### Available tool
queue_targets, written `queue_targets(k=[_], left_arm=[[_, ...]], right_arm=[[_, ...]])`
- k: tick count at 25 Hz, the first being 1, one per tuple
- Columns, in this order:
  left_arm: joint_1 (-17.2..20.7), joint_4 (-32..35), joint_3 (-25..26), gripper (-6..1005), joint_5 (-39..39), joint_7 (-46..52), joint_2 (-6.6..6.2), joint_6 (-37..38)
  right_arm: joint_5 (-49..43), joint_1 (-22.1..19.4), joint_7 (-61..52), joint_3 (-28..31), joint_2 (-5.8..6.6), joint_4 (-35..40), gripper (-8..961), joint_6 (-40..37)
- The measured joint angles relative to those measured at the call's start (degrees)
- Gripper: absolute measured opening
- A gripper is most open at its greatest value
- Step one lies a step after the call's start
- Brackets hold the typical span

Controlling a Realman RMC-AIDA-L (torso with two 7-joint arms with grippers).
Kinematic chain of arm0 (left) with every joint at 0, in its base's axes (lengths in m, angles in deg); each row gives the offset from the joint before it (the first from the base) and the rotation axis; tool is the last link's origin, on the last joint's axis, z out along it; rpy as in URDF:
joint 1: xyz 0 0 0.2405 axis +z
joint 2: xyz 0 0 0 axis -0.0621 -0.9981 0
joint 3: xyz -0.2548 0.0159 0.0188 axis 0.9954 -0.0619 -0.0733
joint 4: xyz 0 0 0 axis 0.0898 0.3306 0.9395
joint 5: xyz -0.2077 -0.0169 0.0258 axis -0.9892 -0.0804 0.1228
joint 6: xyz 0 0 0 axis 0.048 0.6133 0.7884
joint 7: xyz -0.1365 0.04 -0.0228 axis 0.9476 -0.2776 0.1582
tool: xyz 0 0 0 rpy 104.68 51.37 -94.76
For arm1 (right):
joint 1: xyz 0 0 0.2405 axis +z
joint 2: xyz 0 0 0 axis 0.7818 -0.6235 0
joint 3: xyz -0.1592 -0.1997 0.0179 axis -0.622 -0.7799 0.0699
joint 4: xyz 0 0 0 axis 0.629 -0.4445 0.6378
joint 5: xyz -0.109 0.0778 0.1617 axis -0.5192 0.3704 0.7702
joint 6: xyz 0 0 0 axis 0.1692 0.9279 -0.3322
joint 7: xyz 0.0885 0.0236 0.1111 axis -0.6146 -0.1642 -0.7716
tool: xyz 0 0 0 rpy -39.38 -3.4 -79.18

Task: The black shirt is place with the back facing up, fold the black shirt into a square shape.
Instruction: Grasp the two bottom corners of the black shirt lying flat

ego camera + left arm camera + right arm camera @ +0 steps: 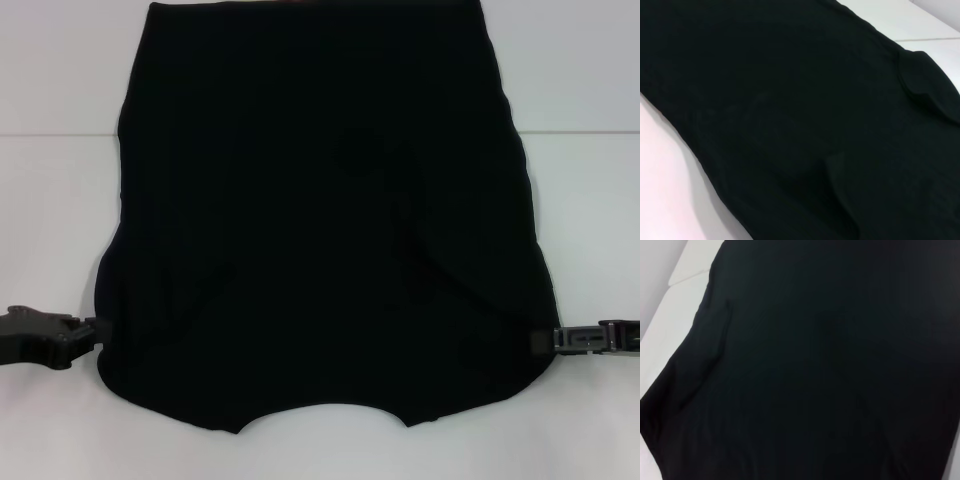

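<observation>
The black shirt (320, 250) lies spread flat on the white table (50, 230), plain side up, with its curved neckline edge nearest me and its sides folded inward. My left gripper (97, 332) sits at the shirt's near left edge, touching the fabric. On the opposite side, my right gripper (540, 340) meets the near right edge at about the same height. Black shirt fabric (790, 115) with soft creases fills the left wrist view. The right wrist view is likewise almost all shirt (830, 365). Neither wrist view shows a gripper.
White tabletop (580, 200) shows on both sides of the shirt and in front of it. A seam in the table surface (60, 135) runs across behind the grippers. Nothing else lies on the table.
</observation>
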Motion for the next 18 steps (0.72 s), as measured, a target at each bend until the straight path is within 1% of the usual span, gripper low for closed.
queue_targets(k=[5,10,15,18], left_arm=[[-0.30,-0.59,0.00,53,0.00,0.00,-0.29,-0.16],[-0.47,-0.69,0.00,53,0.00,-0.04,-0.32,-0.21],[-0.50,-0.68,0.00,53,0.00,-0.04,-0.31,-0.22],[-0.50,-0.67,0.03,53,0.00,-0.03,-0.23,-0.22]], right_arm=[[0.00,0.26,0.06,0.13,-0.27,-0.01,791,0.63],[-0.43,0.48,0.00,0.04,-0.39,-0.43,784,1.58],[-0.50,0.51,-0.02,0.54,-0.43,-0.23,572,2.10],[-0.54,0.51,0.00,0.53,-0.48,-0.27,428,2.43]])
